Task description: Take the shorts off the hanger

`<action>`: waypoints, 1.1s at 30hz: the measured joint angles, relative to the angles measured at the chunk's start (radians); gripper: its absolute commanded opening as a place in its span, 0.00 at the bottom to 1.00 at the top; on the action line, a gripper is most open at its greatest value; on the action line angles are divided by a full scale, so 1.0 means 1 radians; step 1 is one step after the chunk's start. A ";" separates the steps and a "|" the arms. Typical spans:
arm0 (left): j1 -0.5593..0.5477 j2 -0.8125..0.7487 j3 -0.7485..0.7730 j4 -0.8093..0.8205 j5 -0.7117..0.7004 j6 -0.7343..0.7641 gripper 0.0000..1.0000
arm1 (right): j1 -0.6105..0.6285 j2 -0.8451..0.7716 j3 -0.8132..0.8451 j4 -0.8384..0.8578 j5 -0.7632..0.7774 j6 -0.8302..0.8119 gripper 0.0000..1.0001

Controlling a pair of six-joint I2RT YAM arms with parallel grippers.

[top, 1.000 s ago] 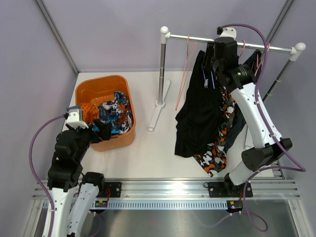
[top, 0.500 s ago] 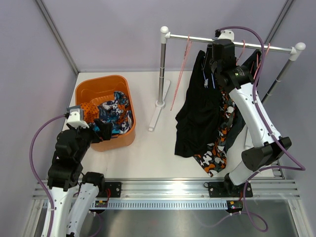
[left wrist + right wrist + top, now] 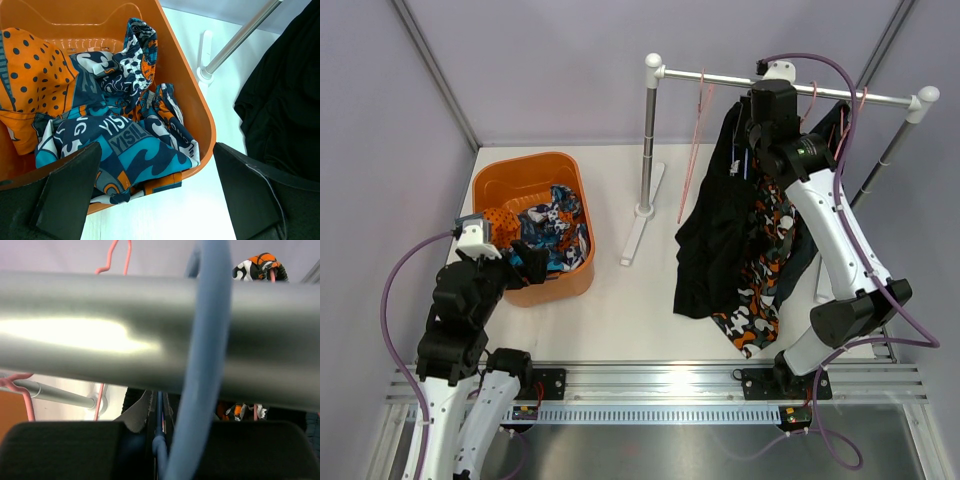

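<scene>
Black shorts [image 3: 715,240] hang from a blue hanger [image 3: 736,160] on the rack's rail [image 3: 720,78]. Camouflage shorts [image 3: 755,310] hang behind them, and dark navy shorts [image 3: 807,250] further right. My right gripper [image 3: 750,150] is up at the rail. In the right wrist view it [image 3: 165,440] looks shut on the blue hanger [image 3: 207,340], whose hook loops over the rail [image 3: 100,340]. Teal-blue and orange patterned shorts [image 3: 125,145] lie in the orange basket [image 3: 200,110]. My left gripper [image 3: 157,150] is open and empty over the basket's near rim.
An empty pink hanger [image 3: 695,140] hangs on the rail left of the black shorts. The rack's left post [image 3: 648,140] and its foot [image 3: 638,235] stand between the basket [image 3: 520,163] and the hanging shorts. Side walls close in the table.
My right gripper shifted slightly at the rail. The top of the black shorts moved a little and the pink hanger swung. The left arm has not moved.
</scene>
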 measured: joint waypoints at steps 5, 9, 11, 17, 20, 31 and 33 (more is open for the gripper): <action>-0.001 0.007 0.000 -0.001 0.000 0.000 0.99 | 0.000 -0.018 -0.002 -0.016 0.003 0.000 0.00; -0.003 0.011 0.000 -0.001 0.000 0.000 0.99 | 0.000 -0.060 0.002 -0.055 -0.002 0.001 0.00; -0.003 0.012 0.000 -0.001 0.000 0.000 0.99 | 0.000 -0.085 0.003 -0.068 -0.007 0.003 0.00; -0.004 0.015 0.000 -0.001 0.000 0.000 0.99 | -0.001 -0.214 -0.032 -0.116 -0.060 0.024 0.00; -0.005 0.023 0.000 -0.001 0.000 0.000 0.99 | -0.001 -0.298 -0.087 -0.135 -0.092 0.038 0.00; -0.006 0.037 0.000 0.001 0.006 0.001 0.99 | 0.080 -0.468 -0.322 -0.243 -0.249 0.074 0.00; -0.006 0.044 0.000 0.001 0.017 0.004 0.99 | 0.116 -0.491 -0.370 -0.245 -0.259 0.083 0.00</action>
